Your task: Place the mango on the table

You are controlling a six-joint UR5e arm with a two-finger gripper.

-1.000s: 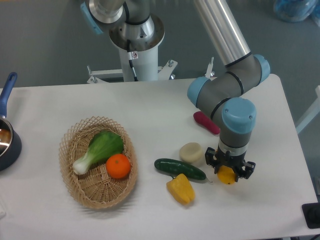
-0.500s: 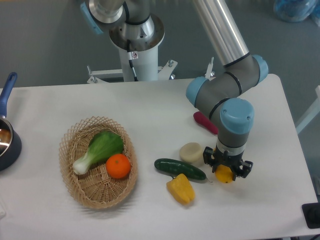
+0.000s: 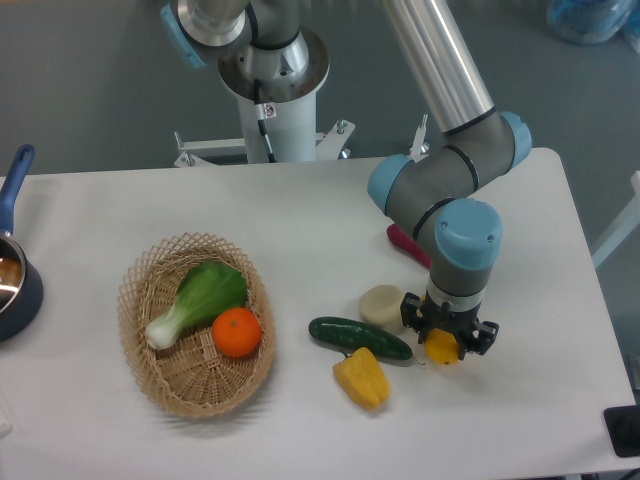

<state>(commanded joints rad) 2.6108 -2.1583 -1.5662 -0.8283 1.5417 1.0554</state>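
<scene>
Yellow-orange, the mango sits clamped inside your end effector, directly under the wrist, so only its lower end shows and its long axis seems to run roughly vertically. The white tabletop lies close beneath; the cucumber tip is just beside, to the left.

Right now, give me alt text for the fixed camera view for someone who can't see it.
A robot arm's gripper grips a yellow mango low over a white table, beside a cucumber, a yellow bell pepper and a pale round item. To the left, a wicker basket holds bok choy and an orange.
</scene>
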